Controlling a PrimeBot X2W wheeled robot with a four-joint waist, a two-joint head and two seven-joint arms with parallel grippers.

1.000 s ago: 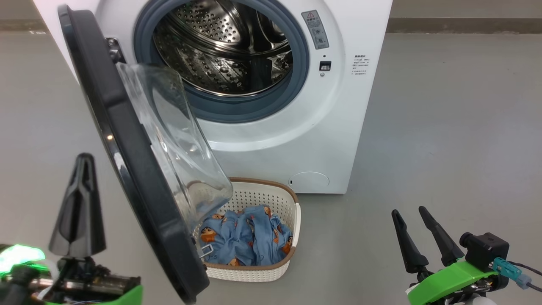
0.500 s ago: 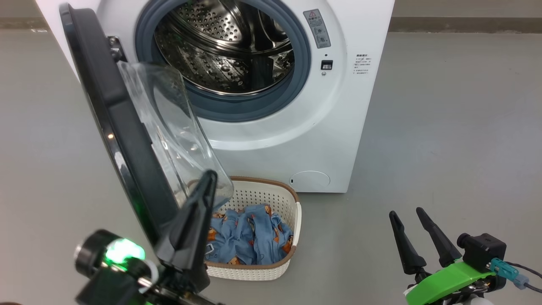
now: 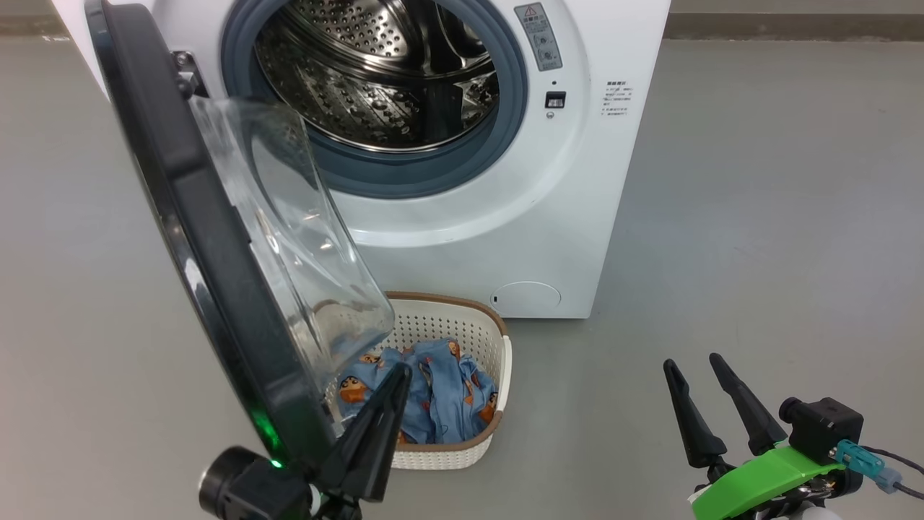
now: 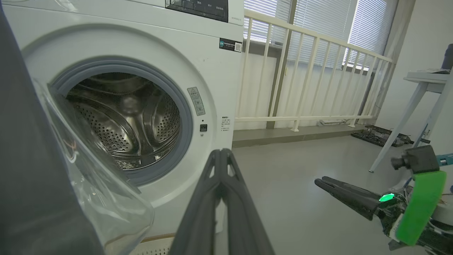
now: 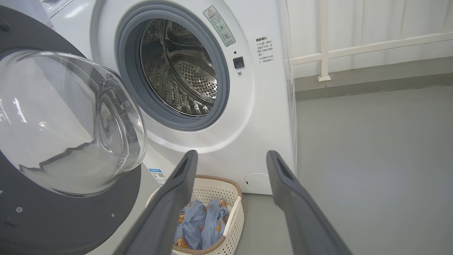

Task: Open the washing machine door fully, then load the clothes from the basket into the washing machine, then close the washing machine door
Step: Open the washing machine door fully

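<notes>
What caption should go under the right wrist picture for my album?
Open right gripper faces the washing machine, door swung open, clothes waiting in the basket.

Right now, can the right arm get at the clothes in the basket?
Probably yes. The right gripper stands open, with bare floor between it and the right side of the basket. The washing machine door and the shut left gripper crowd only the left side of the clothes.

Bare indoor room; washing machine [image 3: 577, 180], grey floor [image 3: 758, 217], white railing [image 4: 300, 118], window blinds [image 4: 371, 24].
</notes>
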